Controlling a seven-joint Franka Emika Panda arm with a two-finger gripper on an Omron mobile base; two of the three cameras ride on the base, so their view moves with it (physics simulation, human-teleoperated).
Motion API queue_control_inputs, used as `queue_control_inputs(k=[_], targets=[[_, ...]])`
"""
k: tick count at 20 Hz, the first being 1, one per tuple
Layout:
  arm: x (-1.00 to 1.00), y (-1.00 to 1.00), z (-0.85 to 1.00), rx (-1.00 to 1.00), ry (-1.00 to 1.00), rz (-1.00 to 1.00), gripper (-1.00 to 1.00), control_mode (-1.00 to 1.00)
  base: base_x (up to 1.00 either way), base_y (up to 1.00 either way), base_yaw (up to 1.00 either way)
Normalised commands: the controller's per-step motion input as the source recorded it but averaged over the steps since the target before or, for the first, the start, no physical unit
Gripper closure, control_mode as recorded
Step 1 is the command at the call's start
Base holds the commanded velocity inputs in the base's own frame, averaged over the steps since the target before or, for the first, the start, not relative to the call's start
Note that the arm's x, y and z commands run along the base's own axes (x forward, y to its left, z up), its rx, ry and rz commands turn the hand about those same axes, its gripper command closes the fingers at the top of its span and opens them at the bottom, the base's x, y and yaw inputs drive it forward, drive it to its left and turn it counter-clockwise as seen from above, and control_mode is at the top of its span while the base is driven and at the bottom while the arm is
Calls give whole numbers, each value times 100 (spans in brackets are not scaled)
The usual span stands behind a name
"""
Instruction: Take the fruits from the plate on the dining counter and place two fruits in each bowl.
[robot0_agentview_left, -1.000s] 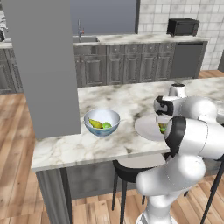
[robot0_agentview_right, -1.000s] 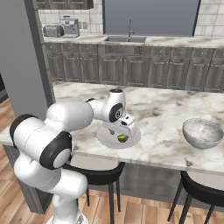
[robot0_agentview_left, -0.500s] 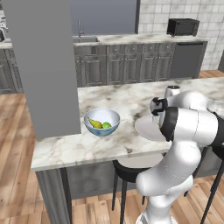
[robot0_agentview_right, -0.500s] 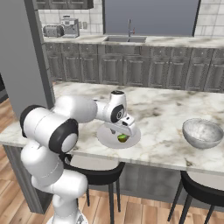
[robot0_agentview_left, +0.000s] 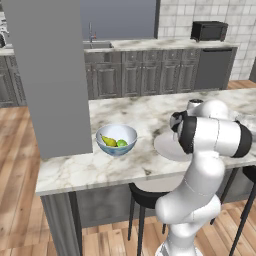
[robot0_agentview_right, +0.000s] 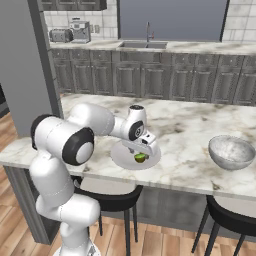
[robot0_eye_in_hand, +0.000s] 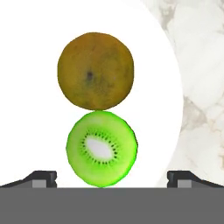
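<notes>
Cut kiwi (robot0_eye_in_hand: 101, 148) on plate (robot0_eye_in_hand: 35, 52), between wide-apart fingertips (robot0_eye_in_hand: 43, 178), not yet gripped; round yellow-brown fruit (robot0_eye_in_hand: 95, 70) touching it just beyond. Gripper (robot0_agentview_right: 141, 154) low over plate. Judgement: half done. Blue-white bowl (robot0_agentview_left: 116, 140) holds pear (robot0_agentview_left: 108, 141) and lime-green fruit (robot0_agentview_left: 121, 143); greyish bowl (robot0_agentview_right: 231, 152) looks empty, two fruits left. Marble dining counter (robot0_agentview_right: 190, 150); dark grey cabinets (robot0_agentview_right: 165, 75), sink faucet (robot0_agentview_right: 148, 31), toaster (robot0_agentview_right: 61, 35) behind.

Lime-green fruit (robot0_eye_in_hand: 101, 148) (white core), yellow-brown fruit (robot0_eye_in_hand: 95, 70).
</notes>
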Motion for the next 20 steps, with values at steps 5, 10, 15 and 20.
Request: queue_control_inputs(k=[5, 10, 15, 20], targets=[[9, -9, -18, 0, 1, 0, -100, -100, 0, 0, 0], [9, -2, -15, 0, 0, 0, -100, -100, 0, 0, 0], [0, 0, -8, 0, 0, 0, -100, -100, 0, 0, 0], [4, 0, -7, 0, 0, 0, -100, -100, 0, 0, 0]])
